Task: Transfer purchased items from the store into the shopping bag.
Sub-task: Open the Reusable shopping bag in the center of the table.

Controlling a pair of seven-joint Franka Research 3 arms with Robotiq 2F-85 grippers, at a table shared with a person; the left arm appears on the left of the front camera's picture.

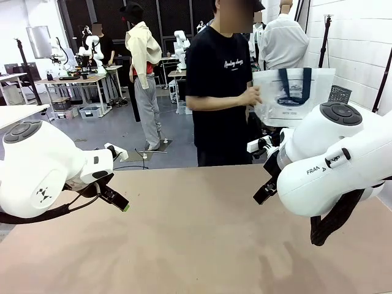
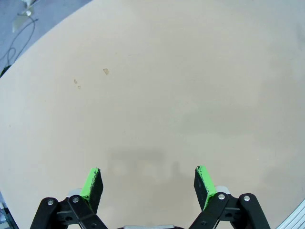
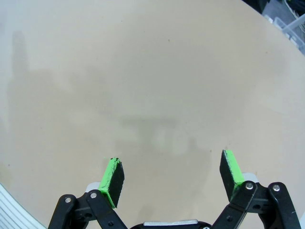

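Note:
A person in a black T-shirt stands at the far side of the table and holds up the shopping bag [image 1: 293, 95], a translucent white tote with navy handles and a navy oval logo. A corner of the dark grey mesh store basket [image 1: 340, 94] peeks out behind the bag at the right. My left gripper [image 2: 148, 183] hangs open over bare tan tabletop, nothing between its green pads. My right gripper [image 3: 171, 179] is likewise open above the bare table. In the front view the left gripper's fingers [image 1: 116, 199] point down and right, and the right gripper's fingers [image 1: 264, 191] point down and left.
The tan table [image 1: 196, 245] spreads between both arms. Its far edge runs in front of the person. Other people, work tables and a white brick wall lie farther back. Small specks mark the table surface [image 2: 106, 71].

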